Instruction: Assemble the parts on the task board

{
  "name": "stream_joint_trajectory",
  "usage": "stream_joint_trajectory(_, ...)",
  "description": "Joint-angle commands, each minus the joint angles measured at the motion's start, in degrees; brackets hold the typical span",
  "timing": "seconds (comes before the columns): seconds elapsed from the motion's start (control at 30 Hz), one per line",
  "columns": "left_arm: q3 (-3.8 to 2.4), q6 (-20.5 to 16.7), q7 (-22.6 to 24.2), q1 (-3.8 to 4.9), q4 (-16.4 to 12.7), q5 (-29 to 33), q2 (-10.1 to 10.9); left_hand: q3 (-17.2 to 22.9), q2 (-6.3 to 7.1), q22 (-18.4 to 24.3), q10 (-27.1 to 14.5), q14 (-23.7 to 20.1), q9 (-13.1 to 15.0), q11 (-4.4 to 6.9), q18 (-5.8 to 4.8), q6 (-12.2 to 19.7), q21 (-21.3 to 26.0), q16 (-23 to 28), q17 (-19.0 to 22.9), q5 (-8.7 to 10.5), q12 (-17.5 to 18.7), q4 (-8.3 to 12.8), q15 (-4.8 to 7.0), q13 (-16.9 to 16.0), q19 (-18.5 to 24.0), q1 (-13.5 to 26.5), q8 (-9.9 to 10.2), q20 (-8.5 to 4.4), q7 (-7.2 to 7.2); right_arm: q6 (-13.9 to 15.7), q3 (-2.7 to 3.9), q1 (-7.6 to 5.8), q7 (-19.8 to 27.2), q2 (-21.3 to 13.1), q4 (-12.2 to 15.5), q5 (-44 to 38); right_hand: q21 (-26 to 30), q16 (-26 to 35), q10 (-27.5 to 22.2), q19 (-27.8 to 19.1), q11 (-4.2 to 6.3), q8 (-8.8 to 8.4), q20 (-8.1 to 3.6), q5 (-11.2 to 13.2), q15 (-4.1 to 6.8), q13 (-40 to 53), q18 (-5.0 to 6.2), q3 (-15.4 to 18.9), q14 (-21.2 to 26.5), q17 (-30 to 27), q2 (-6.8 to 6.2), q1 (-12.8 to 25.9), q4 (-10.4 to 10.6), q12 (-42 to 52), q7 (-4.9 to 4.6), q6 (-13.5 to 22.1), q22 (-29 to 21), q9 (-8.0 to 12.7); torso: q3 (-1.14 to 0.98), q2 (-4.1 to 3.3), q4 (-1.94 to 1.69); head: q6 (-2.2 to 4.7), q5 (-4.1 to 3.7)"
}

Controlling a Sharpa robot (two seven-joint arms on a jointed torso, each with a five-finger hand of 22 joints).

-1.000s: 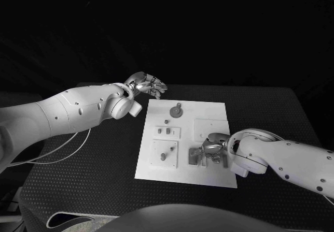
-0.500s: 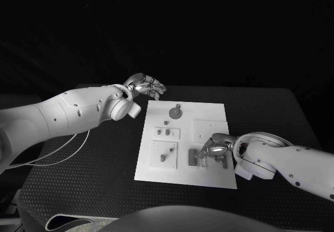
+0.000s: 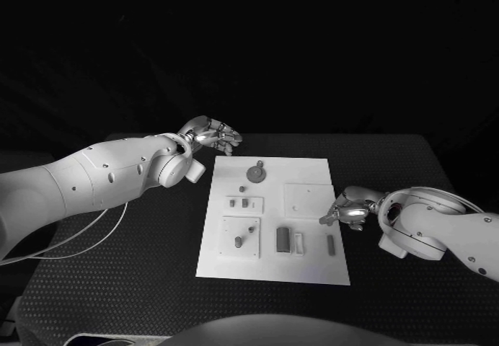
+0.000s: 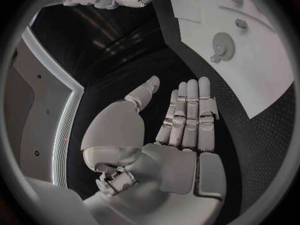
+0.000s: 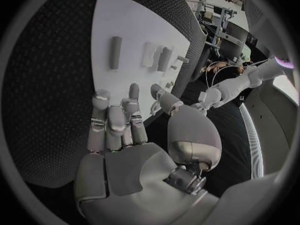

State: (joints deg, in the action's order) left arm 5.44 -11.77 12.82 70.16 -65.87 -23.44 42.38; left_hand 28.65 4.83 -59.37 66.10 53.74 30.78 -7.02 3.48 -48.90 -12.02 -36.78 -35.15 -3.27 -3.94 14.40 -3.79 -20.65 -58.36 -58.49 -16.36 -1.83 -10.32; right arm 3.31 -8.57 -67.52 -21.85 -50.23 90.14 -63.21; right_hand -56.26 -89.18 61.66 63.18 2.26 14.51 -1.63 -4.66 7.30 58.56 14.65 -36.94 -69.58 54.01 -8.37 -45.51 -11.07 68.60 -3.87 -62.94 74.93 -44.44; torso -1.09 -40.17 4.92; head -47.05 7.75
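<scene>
The white task board lies mid-table. On it are a grey gear, small pegs, a dark block beside a pale block, and a grey rod. My right hand hovers at the board's right edge, beside the square recess. Its fingers are spread and hold nothing; the rod and blocks lie beyond them. My left hand hangs past the board's far left corner. Its fingers are straight and empty, with the gear off to one side.
A recessed plate at the board's near left holds a small part. Black table surrounds the board on all sides. A white cable trails under the left arm.
My right hand has drawn back from over the blocks to the board's right edge, leaving the dark block, pale block and rod uncovered. The left hand has barely moved.
</scene>
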Motion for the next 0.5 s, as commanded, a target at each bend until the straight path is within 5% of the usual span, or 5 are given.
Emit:
stream_joint_trajectory(0.03, -0.04, 0.39, 0.75, 0.05, -0.15, 0.29, -0.06, -0.08, 0.02, -0.05, -0.19, 0.00, -0.09, 0.05, 0.61, 0.28, 0.34, 0.33, -0.07, -0.30, -0.08, -0.41, -0.41, 0.05, 0.22, 0.38, -0.25, 0.30, -0.05, -5.02, -0.05, 0.14, -2.71, -1.42, 0.47, -5.69, -0.27, -0.26, 0.68, 0.53, 0.04, 0.35, -0.04, 0.17, 0.21, -0.05, 0.35, 0.16, -1.02, 0.87, 0.40, 0.36, -0.08, 0.39, 0.06, -0.61, 0.76, -0.11, -0.09, 0.01, 0.09, 0.05, -0.21)
stream_joint_trajectory(0.5, -0.03, 0.60, 0.63, 0.05, -0.20, 0.29, 0.01, -0.08, -0.02, -0.07, -0.18, 0.00, -0.09, 0.06, 0.61, 0.26, 0.35, 0.37, -0.13, -0.31, -0.08, -0.45, -0.41, 0.06, 0.23, 0.41, -0.27, 0.31, -0.04, -4.88, -0.54, 2.16, -5.61, -2.67, 1.61, -9.35, -0.18, -0.11, 1.76, 1.17, 0.36, 0.24, -0.37, 0.15, 0.59, -0.13, 0.35, -0.11, -2.32, 2.03, -0.41, 2.16, 1.76, -0.02, 0.37, -1.33, 0.64, -0.15, 0.03, -0.03, -0.11, -0.07, -1.09)
